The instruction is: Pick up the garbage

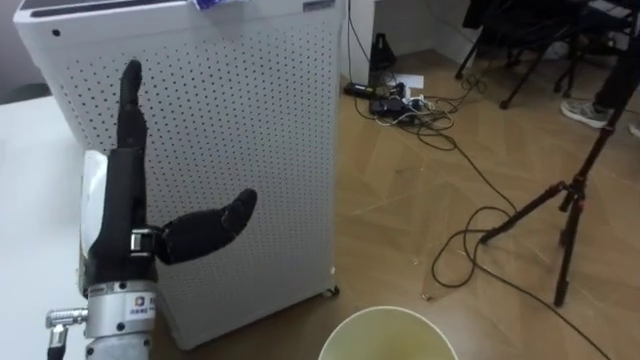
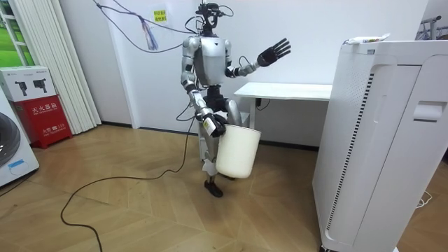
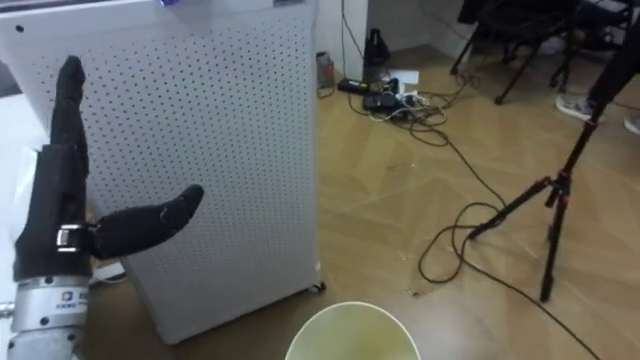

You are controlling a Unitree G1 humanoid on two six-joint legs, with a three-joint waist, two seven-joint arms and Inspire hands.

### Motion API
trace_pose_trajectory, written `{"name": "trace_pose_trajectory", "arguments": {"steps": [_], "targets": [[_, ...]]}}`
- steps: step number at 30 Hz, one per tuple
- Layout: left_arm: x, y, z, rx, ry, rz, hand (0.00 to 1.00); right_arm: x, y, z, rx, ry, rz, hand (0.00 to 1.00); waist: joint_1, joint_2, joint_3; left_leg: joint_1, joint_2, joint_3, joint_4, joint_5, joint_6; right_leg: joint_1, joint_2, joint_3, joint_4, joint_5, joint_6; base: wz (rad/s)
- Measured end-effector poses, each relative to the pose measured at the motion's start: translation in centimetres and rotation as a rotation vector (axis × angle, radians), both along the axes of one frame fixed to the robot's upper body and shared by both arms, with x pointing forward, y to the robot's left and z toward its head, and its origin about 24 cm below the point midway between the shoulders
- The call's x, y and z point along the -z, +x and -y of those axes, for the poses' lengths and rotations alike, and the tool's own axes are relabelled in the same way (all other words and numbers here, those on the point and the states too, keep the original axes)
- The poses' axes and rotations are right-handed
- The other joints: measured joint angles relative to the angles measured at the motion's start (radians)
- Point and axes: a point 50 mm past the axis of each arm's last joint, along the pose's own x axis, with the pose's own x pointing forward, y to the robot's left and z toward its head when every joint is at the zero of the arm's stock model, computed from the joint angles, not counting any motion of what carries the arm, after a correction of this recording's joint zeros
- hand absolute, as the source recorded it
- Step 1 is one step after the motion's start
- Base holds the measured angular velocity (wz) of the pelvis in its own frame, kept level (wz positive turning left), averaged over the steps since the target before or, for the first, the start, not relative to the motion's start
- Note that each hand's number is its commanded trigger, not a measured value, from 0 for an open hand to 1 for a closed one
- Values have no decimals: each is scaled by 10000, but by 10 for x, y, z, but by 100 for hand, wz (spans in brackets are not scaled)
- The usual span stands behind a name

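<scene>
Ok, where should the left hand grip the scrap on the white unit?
Probably its near edge: the scrap lies flat on the unit, by the top edge facing the open left hand. Come from above. The right hand holds the bin.

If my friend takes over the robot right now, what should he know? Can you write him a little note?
Left hand: open, raised before the white unit.
Right hand: holds the bin by its rim, low at its side.
Done: no garbage picked that I can see; the bin's visible part looks empty.
Left: find garbage, perhaps the small thing atop the unit, and drop it in the bin.
</scene>
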Motion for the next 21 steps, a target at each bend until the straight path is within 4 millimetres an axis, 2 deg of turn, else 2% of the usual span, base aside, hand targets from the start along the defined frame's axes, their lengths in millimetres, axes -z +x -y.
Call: {"name": "trace_pose_trajectory", "arguments": {"steps": [1,2,3,4,5,6,7,9,10,11,12,14,15,16,17,18,19,21], "targets": [[-1,-1,0,-23,-70,204,0,1,-3,3,120,-104,-126,100,134,59,-32,-361,-151,-195,-1194,507,-215,53,8,266,-22,-15,25,0],[-2,-2,-1,-130,-130,366,0,3,-6,6,192,-222,-285,100,381,237,-72,-542,-132,-262,-2322,1145,-198,70,87,420,-2,-70,37,-36],[-3,-3,-2,-211,-132,448,0,4,-8,6,207,-243,-356,100,498,353,-116,-569,-105,-457,-2810,1361,-190,108,143,439,50,-157,53,-56],[-4,-4,-4,-425,-27,661,0,6,-11,4,195,-208,-447,100,651,484,-116,-523,-59,-848,-3209,1849,-149,190,164,364,346,-451,116,-44],[-5,-4,-5,-525,89,743,0,7,-12,2,180,-165,-499,100,671,481,-124,-478,-72,-877,-3164,2106,-118,220,106,291,525,-632,188,-42],[-6,-5,-7,-710,373,902,0,8,-13,0,80,-99,-542,100,672,378,-148,-464,-143,-822,-3007,2436,-45,213,-128,25,843,-938,345,-22],[-7,-5,-8,-827,661,989,0,8,-13,0,37,-56,-532,100,673,339,-156,-496,-156,-628,-2793,2501,-19,244,-330,-110,961,-1110,490,-20],[-8,-5,-8,-845,822,1017,0,8,-13,0,42,-44,-536,100,675,177,-94,-500,-273,-532,-2482,2500,-8,393,-498,-104,993,-1315,634,-5],[-8,-5,-7,-878,986,1050,0,8,-14,-1,15,-74,-559,100,658,101,-84,-498,-336,-477,-2245,2545,113,540,-587,-125,1003,-1448,754,0],[-8,-5,-7,-865,1067,1101,0,8,-14,-1,0,-122,-577,100,675,40,-89,-499,-470,-472,-1887,2449,487,709,-745,-186,1055,-1609,861,0],[-9,-5,-7,-896,1218,1162,0,8,-14,-1,-24,-165,-597,100,666,0,-87,-508,-548,-447,-1665,2258,671,791,-847,-225,1114,-1696,864,5],[-14,-4,-6,-971,1680,1481,0,8,-14,3,-46,-321,-628,100,677,-144,-111,-543,-958,-310,-942,1489,904,875,-1419,-519,1707,-2042,1152,4],[-15,-3,-5,-993,1741,1545,0,7,-14,5,-26,-358,-624,100,664,-136,-113,-532,-1025,-272,-788,1294,1001,860,-1519,-660,2025,-2085,1222,-4],[-18,-2,-5,-1013,1905,1731,0,7,-14,7,4,-382,-620,100,690,-123,-107,-460,-1154,-192,-610,1051,1102,614,-1781,-792,2860,-2036,1236,0],[-21,-1,-4,-1042,1994,1882,0,6,-14,7,-5,-377,-606,100,682,-120,-109,-432,-1199,-168,-521,955,1187,463,-1870,-740,3343,-1924,1242,10],[-26,2,-2,-1099,2224,2227,0,7,-14,6,-31,-374,-612,100,647,-88,-87,-294,-1210,-165,-406,754,1311,176,-1969,-654,4126,-1531,1353,13],[-30,4,0,-1180,2554,2535,0,7,-15,5,-63,-315,-627,100,647,-9,-63,-67,-1182,-268,-392,588,1359,14,-1949,-621,4700,-1062,1316,7],[-36,5,0,-1353,2900,2967,0,6,-13,4,-132,-256,-536,100,647,248,-18,191,-1011,-602,-424,411,1350,-186,-1665,-599,4500,-1234,1271,0]]}}
